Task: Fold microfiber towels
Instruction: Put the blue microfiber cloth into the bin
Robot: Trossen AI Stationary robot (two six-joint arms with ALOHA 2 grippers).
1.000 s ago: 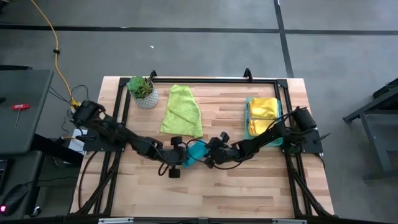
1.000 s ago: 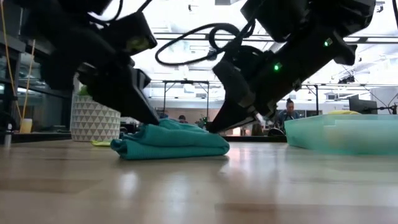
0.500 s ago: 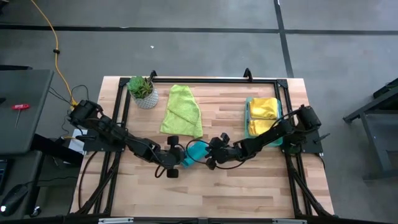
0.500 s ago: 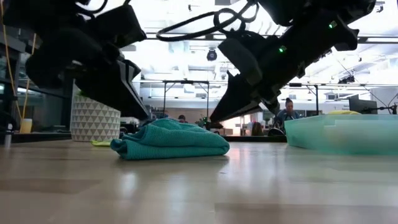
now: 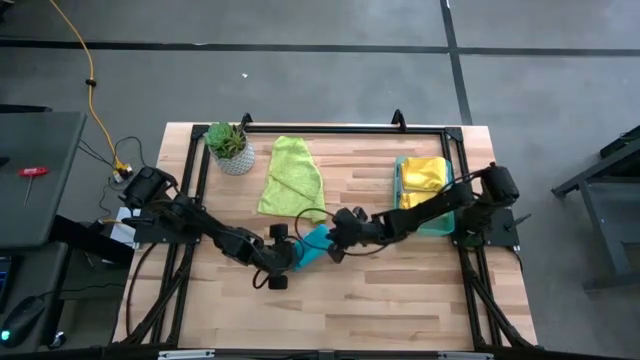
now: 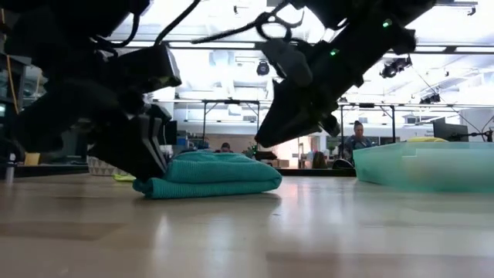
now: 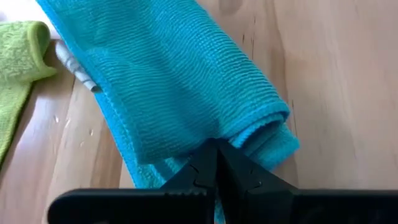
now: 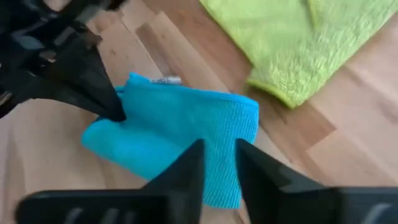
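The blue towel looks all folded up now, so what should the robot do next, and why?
Probably the left gripper should let go. It is shut on the folded teal towel, while the right gripper stands open above it. A lime green towel lies unfolded nearby.

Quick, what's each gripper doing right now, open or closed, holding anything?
Left gripper: closed, pinching the edge of the folded teal towel.
Right gripper: open, raised over the teal towel, holding nothing.

Ribbed teal cloth towel [image 7: 180, 93] on smooth wood table [image 7: 336, 74], apparently lightly glossy.
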